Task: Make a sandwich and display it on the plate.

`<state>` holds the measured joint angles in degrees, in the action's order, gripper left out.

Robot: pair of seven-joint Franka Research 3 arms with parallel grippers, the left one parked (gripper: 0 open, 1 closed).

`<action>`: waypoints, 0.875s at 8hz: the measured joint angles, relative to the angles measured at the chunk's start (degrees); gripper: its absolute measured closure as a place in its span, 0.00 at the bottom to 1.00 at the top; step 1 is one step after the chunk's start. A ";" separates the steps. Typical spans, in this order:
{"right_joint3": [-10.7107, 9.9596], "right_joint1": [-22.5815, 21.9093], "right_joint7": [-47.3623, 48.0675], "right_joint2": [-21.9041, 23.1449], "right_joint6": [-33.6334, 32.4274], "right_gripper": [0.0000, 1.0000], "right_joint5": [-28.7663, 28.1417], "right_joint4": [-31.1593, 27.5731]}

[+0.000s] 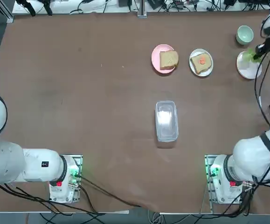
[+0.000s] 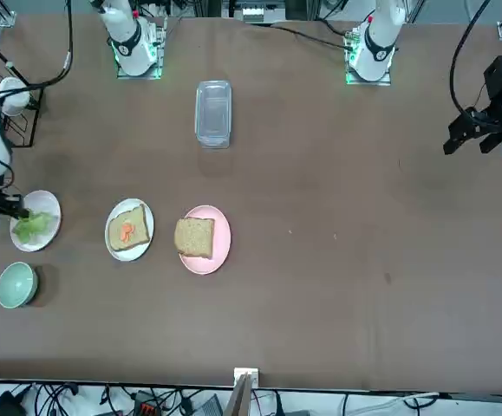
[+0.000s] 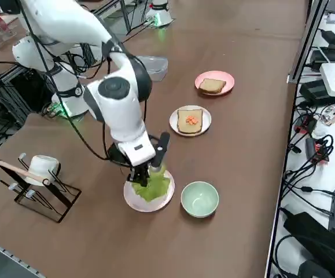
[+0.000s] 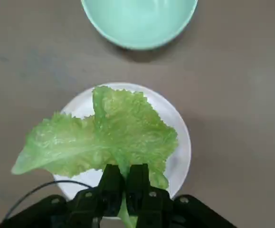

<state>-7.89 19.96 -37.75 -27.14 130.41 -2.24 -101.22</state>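
My right gripper (image 4: 124, 178) is shut on the stem edge of a green lettuce leaf (image 4: 109, 137) that spreads over a small white plate (image 4: 180, 142) at the table's far right. The same gripper (image 3: 147, 174) stands low over that plate (image 3: 133, 197), and from above the leaf (image 1: 249, 56) shows beside the fingers. One toast slice (image 1: 169, 59) lies on a pink plate (image 1: 155, 58). Another toast slice (image 1: 201, 62), with orange bits on top, sits on a second white plate (image 1: 201, 73). No stacked sandwich is in view.
A pale-green bowl (image 1: 245, 34) stands just beyond the lettuce plate. A clear lidded container (image 1: 166, 120) lies mid-table. A black rack with a white mug (image 3: 37, 176) stands near the table's right edge, close to my arm.
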 joint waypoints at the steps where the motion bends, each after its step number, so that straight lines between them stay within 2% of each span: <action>1: 0.43 -0.61 -0.11 1.88 -3.35 0.92 0.00 1.82; 2: 0.78 -2.36 -0.11 3.72 -5.80 0.95 -0.02 2.94; 4: 1.19 -9.12 2.64 5.68 -7.40 0.95 -0.15 3.20; 7: 1.43 -19.52 14.87 4.72 -7.42 0.95 -0.15 2.96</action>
<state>-6.46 0.44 -22.88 -22.42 122.99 -2.39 -98.25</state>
